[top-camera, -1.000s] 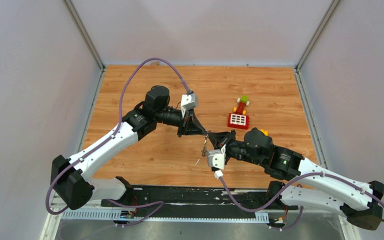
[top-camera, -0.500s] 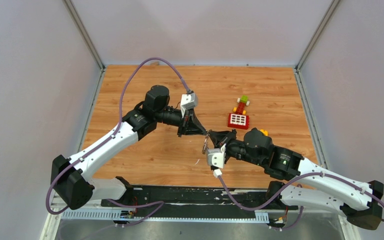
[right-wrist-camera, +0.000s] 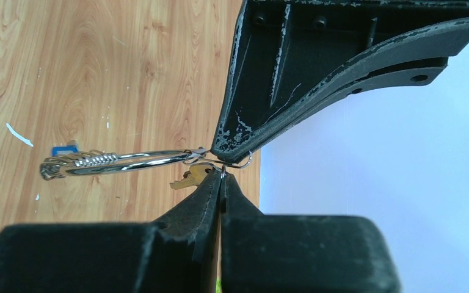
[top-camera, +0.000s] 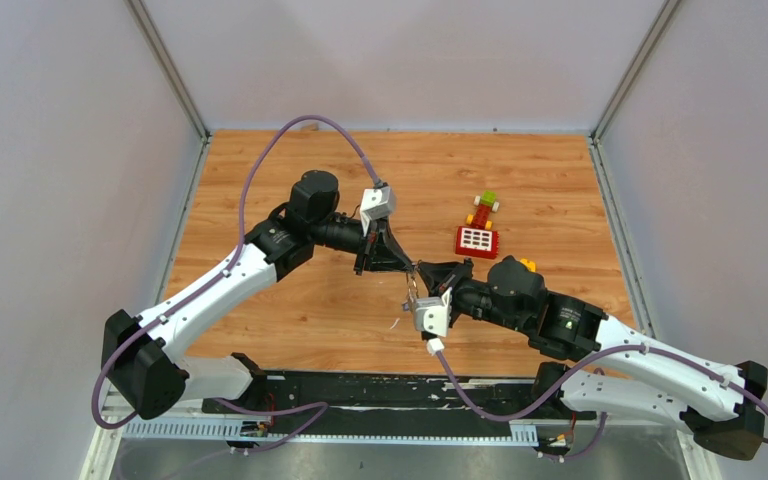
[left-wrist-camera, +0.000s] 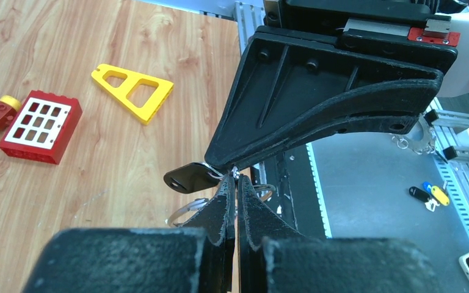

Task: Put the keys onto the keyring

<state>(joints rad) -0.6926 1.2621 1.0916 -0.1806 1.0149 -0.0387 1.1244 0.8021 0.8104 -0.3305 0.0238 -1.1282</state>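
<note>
Tip to tip above the tabletop! Left hand, in from 10 o'clock, is pinched tight on the keyring. Right hand, from 4 o'clock, clamps the keyring too.

Toy blocks stand just beyond the right gripper.

white arm links, black joints, purple cables, scuffed black tool fingers
</note>
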